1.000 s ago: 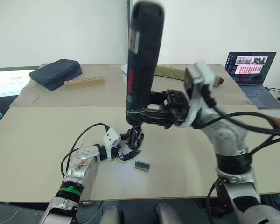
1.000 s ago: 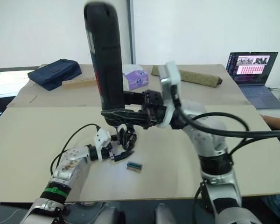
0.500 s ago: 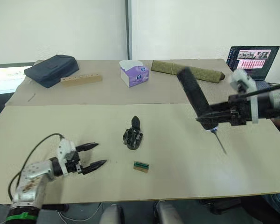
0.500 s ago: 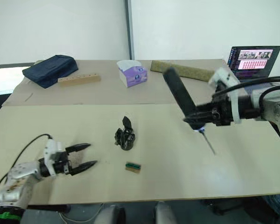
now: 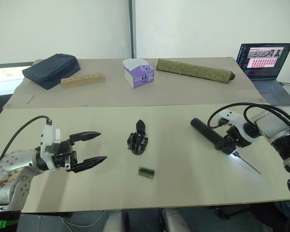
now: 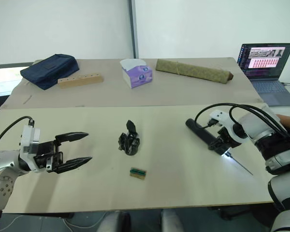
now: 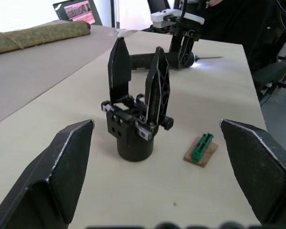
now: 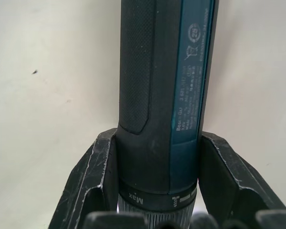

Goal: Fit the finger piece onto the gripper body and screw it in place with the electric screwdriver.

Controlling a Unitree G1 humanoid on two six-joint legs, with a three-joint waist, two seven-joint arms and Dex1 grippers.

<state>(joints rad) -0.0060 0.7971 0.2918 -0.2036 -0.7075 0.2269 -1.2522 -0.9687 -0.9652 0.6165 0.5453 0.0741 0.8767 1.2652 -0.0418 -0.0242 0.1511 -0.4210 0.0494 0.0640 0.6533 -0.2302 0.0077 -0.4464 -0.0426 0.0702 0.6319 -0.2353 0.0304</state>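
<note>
On the near tabletop, centre, the gripper body (image 5: 137,140) stands upright w/ two prongs up, so the finger piece (image 7: 158,81) looks already fitted. My right gripper (image 5: 230,141) is clamped on the electric screwdriver (image 5: 210,135), lying low at the right, bit light on. My left gripper (image 5: 87,151) hovers spread wide, holding nothing, well left of the body. Judging: screwing seems done; next, set the driver down, let go.

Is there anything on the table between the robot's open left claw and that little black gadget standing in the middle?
No. In the left eye view, only bare table separates the left gripper from the gripper body; the small green block lies off to the side.
</note>
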